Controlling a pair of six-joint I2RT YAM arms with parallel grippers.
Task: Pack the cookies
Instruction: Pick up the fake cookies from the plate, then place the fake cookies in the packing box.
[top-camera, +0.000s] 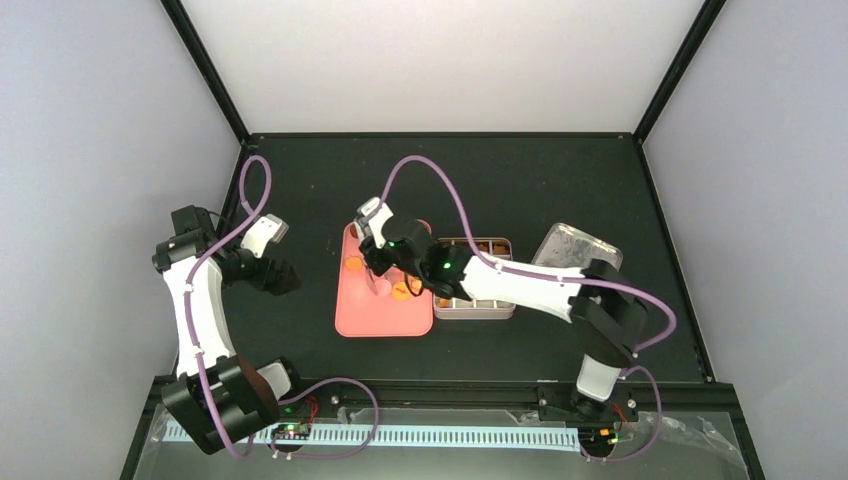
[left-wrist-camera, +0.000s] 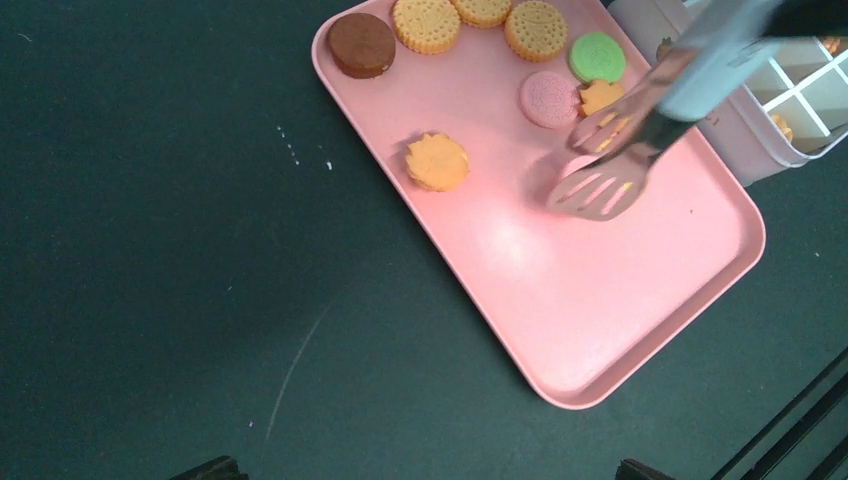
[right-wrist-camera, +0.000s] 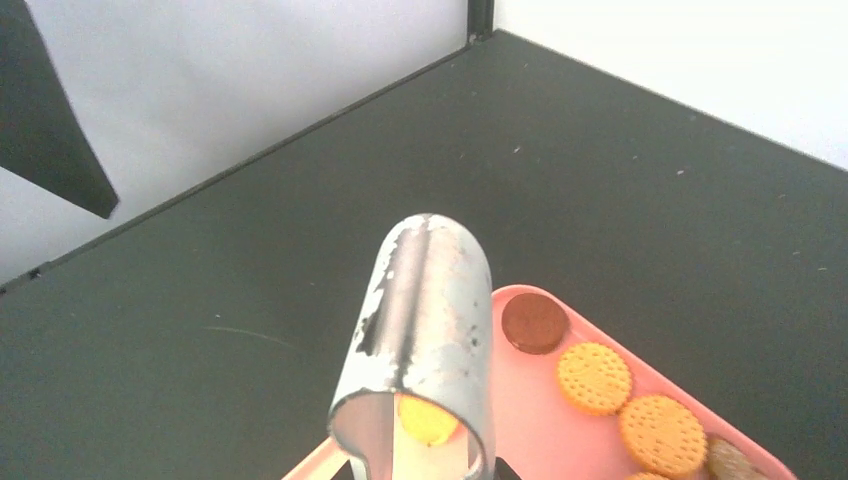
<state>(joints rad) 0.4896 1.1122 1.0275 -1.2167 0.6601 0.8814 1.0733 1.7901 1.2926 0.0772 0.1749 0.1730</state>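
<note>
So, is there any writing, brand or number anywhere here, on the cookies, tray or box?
None can be read.
The cookies have embossed patterns, too blurred to tell letters.
The pink tray, the divided tin and the tongs show no label.

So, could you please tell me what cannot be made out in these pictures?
Left wrist view: whether the silver metal tongs pinch one of the small round cookies; their slotted tips cover it.
Right wrist view: the right gripper, out of frame behind the tongs' handle.
Top view: what the divided metal tin holds, partly under the right arm.
</note>
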